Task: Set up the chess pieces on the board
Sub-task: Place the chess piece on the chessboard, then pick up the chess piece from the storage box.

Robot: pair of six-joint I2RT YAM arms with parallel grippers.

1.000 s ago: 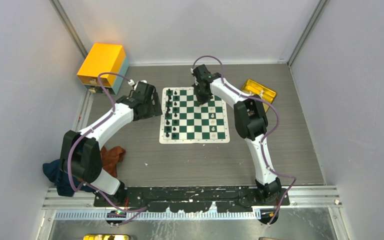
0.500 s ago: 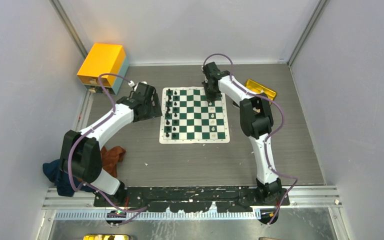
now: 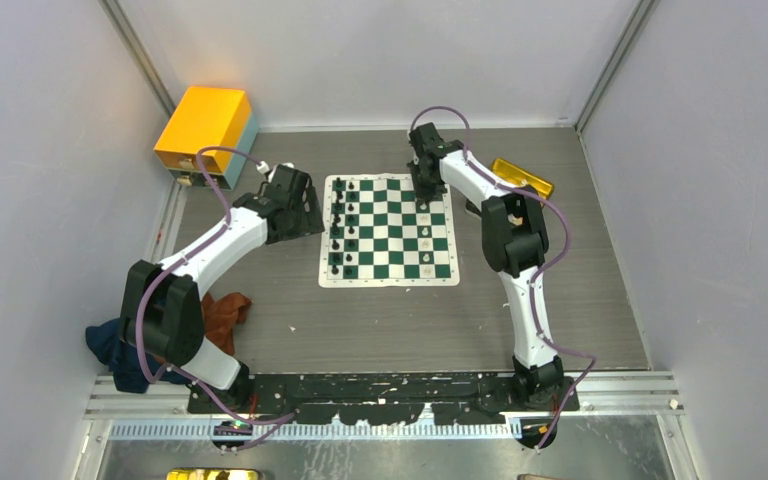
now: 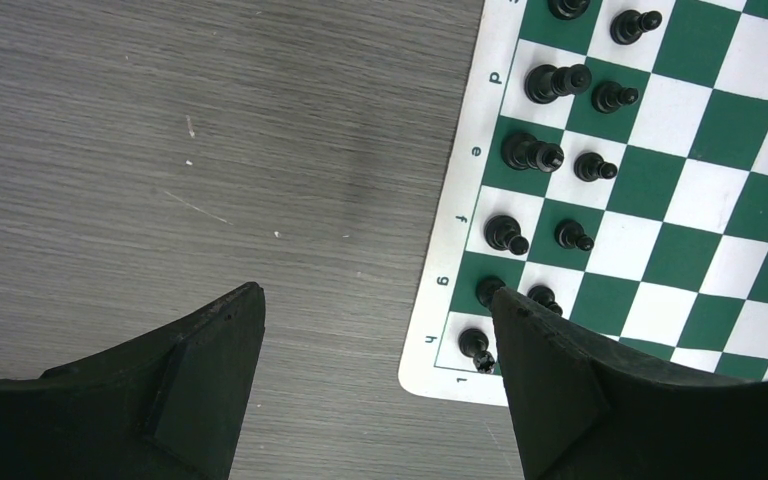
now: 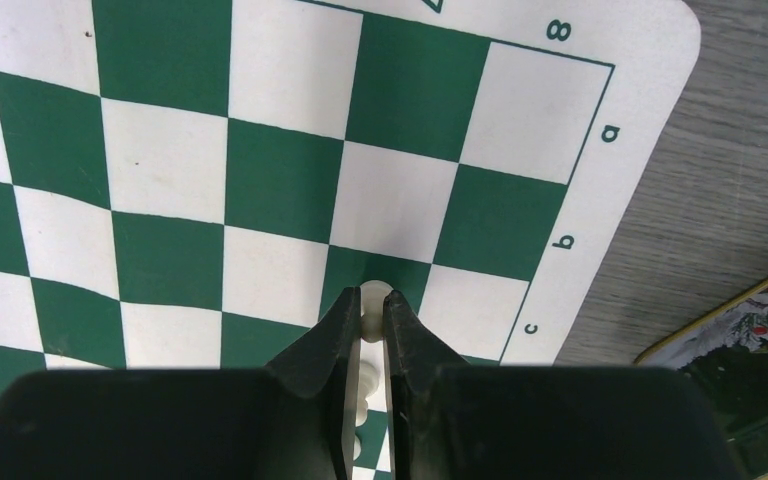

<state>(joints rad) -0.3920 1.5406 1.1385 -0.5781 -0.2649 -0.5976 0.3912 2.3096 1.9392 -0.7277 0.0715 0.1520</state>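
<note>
Top external shows the table (image 3: 290, 320) with the board (image 3: 390, 245) lying flat at its middle. The one large change over the last second belongs to the right arm (image 3: 505, 235), which swings from above the far middle of the board toward its far right corner. In the last half second it barely shifts, which reads as settling over a target square. The left arm (image 3: 210, 240) does not move at all (it simply waits beside the board's left edge). Its left gripper (image 4: 375, 300) stands wide apart and holds nothing, over bare table just beside the board's border. The black pieces (image 4: 532, 152) already stand there in two rows along that edge. The right gripper (image 5: 365, 300) is pinched narrowly on a cream-white piece (image 5: 372, 296). The right wrist view places that piece over a green square in the row marked c, one square in from the border. Whether its base touches the board I cannot tell. A few other cream-white pieces (image 3: 426, 232) stand on the board's right side, so the white side looks far from full. I judge that the carry is over and the placing is in hand: set the piece down upright, let go, and many more remain to fetch.
</note>
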